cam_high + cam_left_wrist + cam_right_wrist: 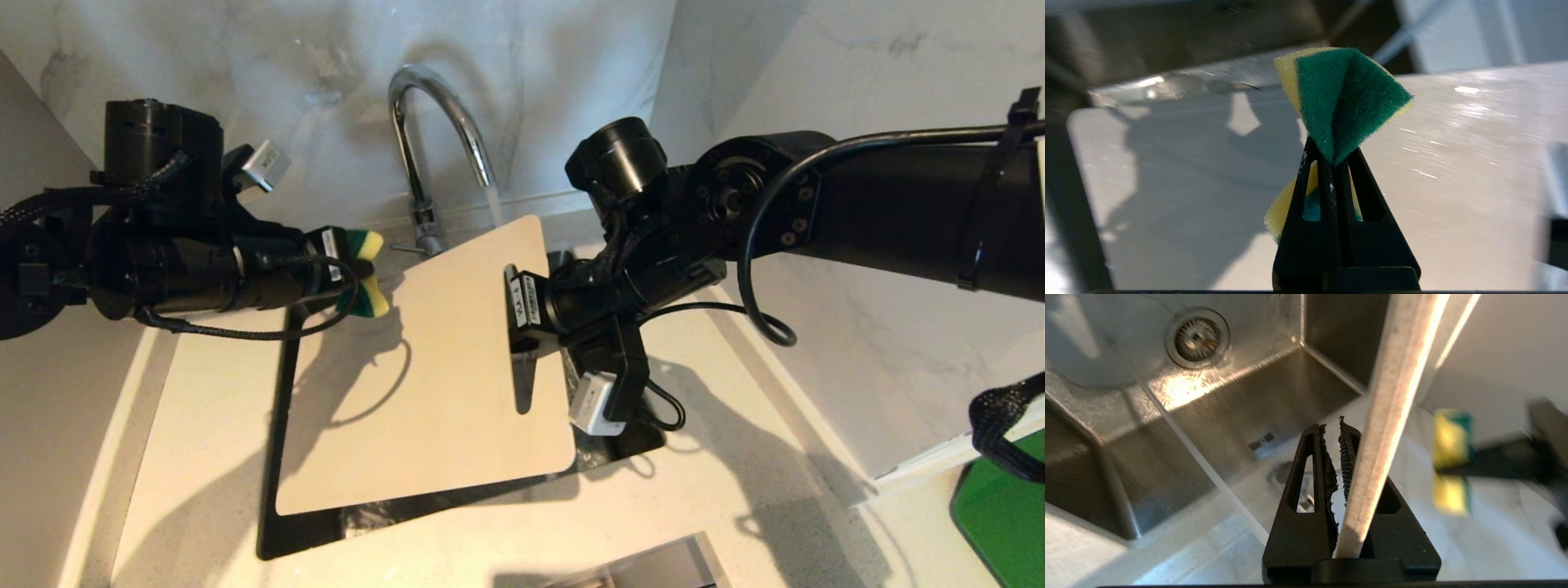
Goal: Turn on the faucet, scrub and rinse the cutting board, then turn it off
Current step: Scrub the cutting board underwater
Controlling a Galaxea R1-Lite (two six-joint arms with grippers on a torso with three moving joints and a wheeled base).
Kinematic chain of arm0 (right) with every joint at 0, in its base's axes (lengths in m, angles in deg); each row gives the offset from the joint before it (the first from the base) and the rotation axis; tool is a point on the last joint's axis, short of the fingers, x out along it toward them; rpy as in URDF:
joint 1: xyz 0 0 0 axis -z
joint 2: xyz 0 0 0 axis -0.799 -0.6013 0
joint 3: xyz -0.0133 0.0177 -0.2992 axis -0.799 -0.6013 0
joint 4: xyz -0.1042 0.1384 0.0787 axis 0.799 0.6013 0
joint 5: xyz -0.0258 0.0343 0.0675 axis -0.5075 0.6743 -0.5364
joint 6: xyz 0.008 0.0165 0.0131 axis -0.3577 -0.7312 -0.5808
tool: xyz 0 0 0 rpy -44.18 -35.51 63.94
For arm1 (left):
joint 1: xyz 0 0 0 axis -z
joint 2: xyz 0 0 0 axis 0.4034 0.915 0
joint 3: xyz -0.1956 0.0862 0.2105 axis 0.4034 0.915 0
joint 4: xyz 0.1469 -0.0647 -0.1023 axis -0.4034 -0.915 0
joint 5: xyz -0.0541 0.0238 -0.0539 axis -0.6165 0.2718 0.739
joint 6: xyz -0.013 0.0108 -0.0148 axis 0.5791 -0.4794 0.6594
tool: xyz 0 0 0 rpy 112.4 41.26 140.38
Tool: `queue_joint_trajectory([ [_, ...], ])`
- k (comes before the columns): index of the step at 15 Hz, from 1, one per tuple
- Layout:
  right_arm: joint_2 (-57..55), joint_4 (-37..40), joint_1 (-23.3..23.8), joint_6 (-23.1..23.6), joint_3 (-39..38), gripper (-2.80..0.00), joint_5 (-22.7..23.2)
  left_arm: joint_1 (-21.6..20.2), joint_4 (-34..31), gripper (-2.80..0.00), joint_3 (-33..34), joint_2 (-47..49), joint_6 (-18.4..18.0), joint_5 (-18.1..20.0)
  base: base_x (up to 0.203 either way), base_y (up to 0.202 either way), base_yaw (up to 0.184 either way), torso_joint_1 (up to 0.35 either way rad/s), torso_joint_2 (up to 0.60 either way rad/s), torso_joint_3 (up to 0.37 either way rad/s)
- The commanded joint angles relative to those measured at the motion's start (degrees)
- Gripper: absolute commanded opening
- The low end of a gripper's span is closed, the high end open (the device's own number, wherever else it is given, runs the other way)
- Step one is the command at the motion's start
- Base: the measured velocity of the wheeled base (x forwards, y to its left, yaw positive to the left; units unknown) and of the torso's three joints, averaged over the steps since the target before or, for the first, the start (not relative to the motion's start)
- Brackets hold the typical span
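Marble wall and speckled countertop (204,425) around a steel sink (1274,396); water running.

Cutting board (424,367) fills the frame's centre, tilted over the sink, its upper corner under the stream from the faucet (433,139) at upper centre. Right arm enters from the right edge; right gripper (518,306) is clenched on the board's right edge by the handle hole, the edge pinched between its pads in the right wrist view. Left arm reaches in from the left edge; left gripper (347,265) is squeezed tight on a yellow-and-green sponge (365,273), folded between the fingers (1331,183), just off the board's upper left edge. Drain (1197,337) shows in the right wrist view's upper left.
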Motion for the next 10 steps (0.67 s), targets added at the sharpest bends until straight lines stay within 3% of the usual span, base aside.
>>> queue_joint_trajectory([
  [1,0.1,0.33,-0.04,0.91,-0.77,-2.8,0.15,4.27,-1.62,-2.8,-2.93,-0.92,1.33,-0.01,0.0,0.0,0.0,0.0,0.0,0.0],
  [4,1.15,0.42,-0.04,0.91,-0.76,-2.8,0.15,9.82,-3.18,-2.8,-5.52,0.54,1.74,-0.33,0.0,0.0,0.0,0.0,0.0,0.0],
  [10,4.91,1.12,-0.2,0.91,-1.8,-2.8,0.15,9.74,-3.08,-2.8,-5.9,6.7,1.83,-0.56,0.0,0.0,0.0,0.0,0.0,0.0],
])
